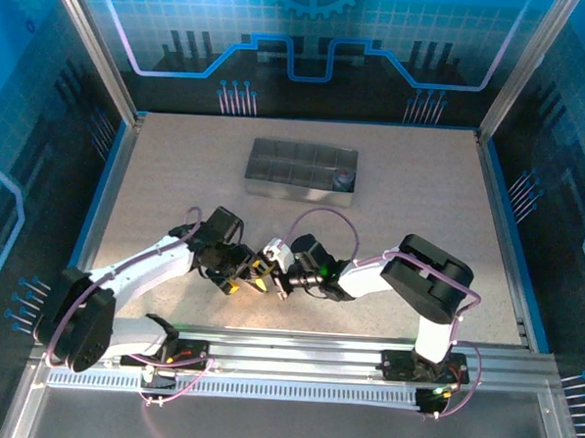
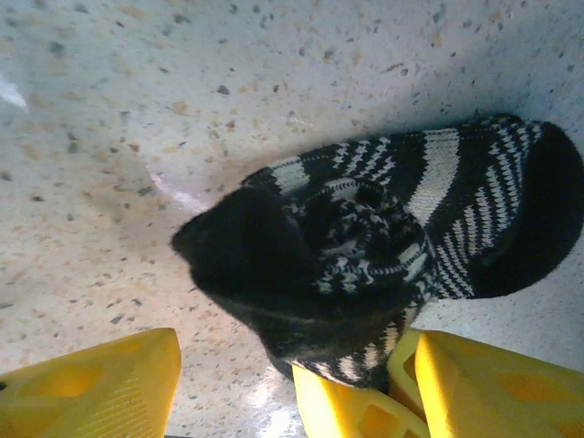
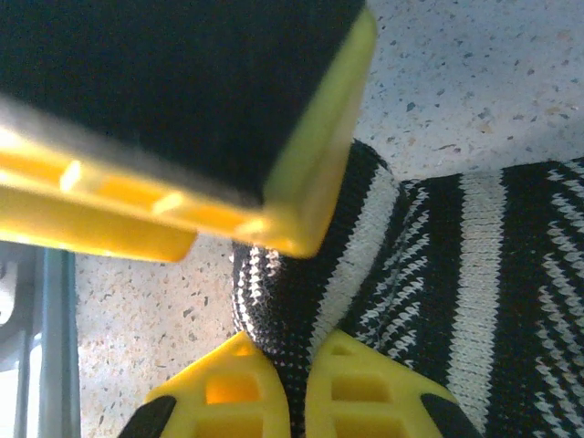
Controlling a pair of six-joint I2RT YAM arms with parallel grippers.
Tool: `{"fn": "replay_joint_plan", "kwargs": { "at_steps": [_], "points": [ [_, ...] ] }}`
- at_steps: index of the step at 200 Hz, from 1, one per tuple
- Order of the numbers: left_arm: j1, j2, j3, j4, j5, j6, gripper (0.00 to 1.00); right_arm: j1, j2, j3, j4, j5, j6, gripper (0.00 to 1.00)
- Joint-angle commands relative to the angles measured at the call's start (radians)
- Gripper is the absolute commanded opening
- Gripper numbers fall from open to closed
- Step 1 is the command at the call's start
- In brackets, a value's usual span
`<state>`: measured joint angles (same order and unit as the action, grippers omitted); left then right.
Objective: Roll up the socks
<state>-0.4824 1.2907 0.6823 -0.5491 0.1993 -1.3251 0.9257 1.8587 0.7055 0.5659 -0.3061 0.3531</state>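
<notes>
The black-and-white striped knitted sock (image 2: 392,228) runs to the right edge of the left wrist view. Its lower fold shows between the yellow plastic fingers (image 2: 497,388) of the left pincer (image 2: 297,347), which the bottom edge cuts off. A third yellow piece (image 2: 342,411) between them cannot be assigned to either pincer. In the right wrist view the sock passes beyond the right and bottom edges. A blurred yellow-and-black block (image 3: 182,119) close to the lens is cropped at top and left. The right pincer (image 3: 297,370) is cut off at the bottom. From above, the contents of the grey metal compartment tray (image 1: 294,193) are too small to tell.
</notes>
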Motion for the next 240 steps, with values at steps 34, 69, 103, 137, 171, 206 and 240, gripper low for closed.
{"fn": "replay_joint_plan", "kwargs": {
  "at_steps": [34,69,103,137,171,206,240],
  "points": [
    [-0.018,0.087,-0.035,0.044,-0.03,0.046,0.63,-0.096,0.177,-0.074,-0.437,-0.017,0.087,0.0],
    [-0.026,0.188,-0.027,0.08,-0.037,0.072,0.51,-0.132,0.21,-0.042,-0.464,-0.061,0.109,0.0],
    [-0.04,0.279,-0.025,-0.038,-0.054,0.073,0.23,-0.136,0.153,-0.017,-0.485,-0.027,0.067,0.02],
    [-0.043,0.298,-0.042,-0.108,-0.053,0.047,0.05,-0.084,-0.036,-0.005,-0.474,0.063,-0.096,0.28],
    [-0.052,0.277,0.007,-0.204,-0.075,-0.008,0.03,0.085,-0.378,-0.165,-0.235,0.391,-0.283,0.54],
    [-0.063,0.308,0.053,-0.224,-0.067,-0.036,0.03,0.256,-0.473,-0.155,-0.304,0.69,-0.37,0.74],
    [-0.065,0.353,0.106,-0.245,-0.065,-0.024,0.03,0.39,-0.331,-0.04,-0.361,0.933,-0.453,0.74]
  ]
}}
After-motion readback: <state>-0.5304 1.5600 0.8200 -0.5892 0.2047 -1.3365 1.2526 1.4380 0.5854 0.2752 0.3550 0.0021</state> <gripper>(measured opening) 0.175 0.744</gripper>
